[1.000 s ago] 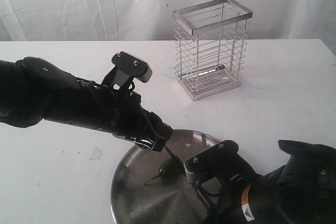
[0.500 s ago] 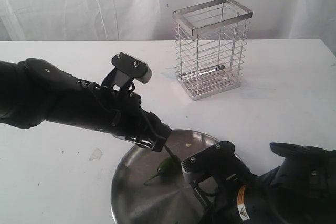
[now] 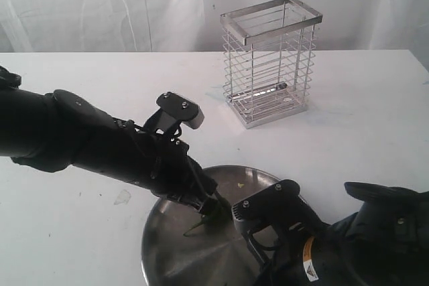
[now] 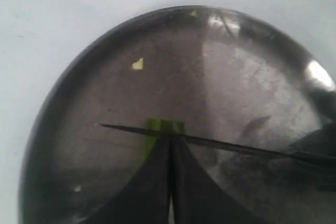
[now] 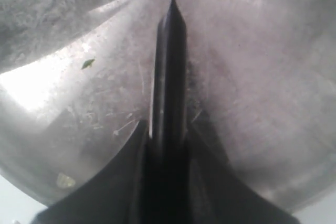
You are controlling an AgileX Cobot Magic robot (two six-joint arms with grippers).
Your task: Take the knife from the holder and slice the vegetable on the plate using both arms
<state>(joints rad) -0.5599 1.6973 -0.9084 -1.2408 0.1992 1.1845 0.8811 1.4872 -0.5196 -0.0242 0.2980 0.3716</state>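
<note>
1. Left pincer [image 4: 170,141] clenched, tips touching vegetable [image 4: 164,126] on plate [image 4: 236,66].
2. Right pincer [image 5: 168,132] grasps knife [image 5: 169,66] by handle; blade crosses vegetable at left tips.
3. Holder [image 3: 270,61] upright on bench [image 3: 362,98], well apart from plate.

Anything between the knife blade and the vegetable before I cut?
Nothing visible stands between them: in the left wrist view the knife blade already crosses the vegetable on the plate. But the closed left end effector has its tips right at the blade line, so a cut there might strike them.
</note>
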